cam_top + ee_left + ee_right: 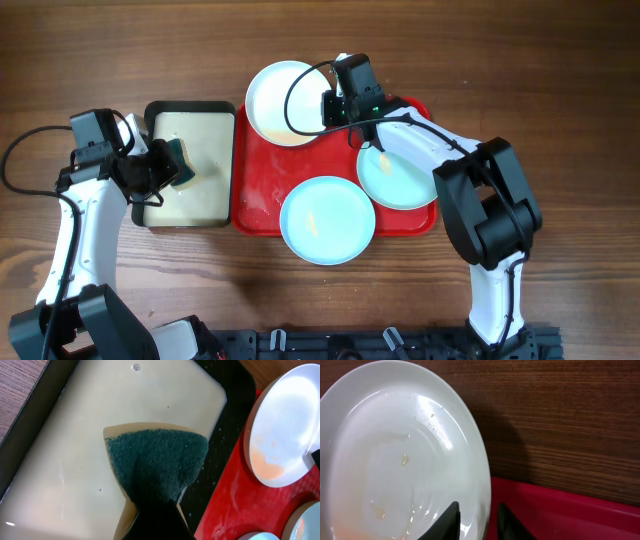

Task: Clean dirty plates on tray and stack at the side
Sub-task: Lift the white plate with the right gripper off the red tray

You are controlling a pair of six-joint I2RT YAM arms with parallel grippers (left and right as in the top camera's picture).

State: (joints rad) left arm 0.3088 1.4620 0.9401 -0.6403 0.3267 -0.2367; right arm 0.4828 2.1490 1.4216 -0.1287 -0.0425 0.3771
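My right gripper point(478, 510) straddles the right rim of the white plate point(275, 95), one finger inside and one outside; I can't tell if it's pinched yet. The plate overhangs the tray point(262, 205) at its far edge. Farther off, my left gripper point(165, 172) clamps the sponge point(157, 457).

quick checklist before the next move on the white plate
1. Left gripper shut on sponge: ok.
2. Sponge over cream tray: ok.
3. Right gripper fingers straddle the white plate rim: ok.
4. Right grip actually clamped: cannot tell.
5. White plate clean: not ok, yellowish smears show.
6. Both blue plates resting on red tray: ok.
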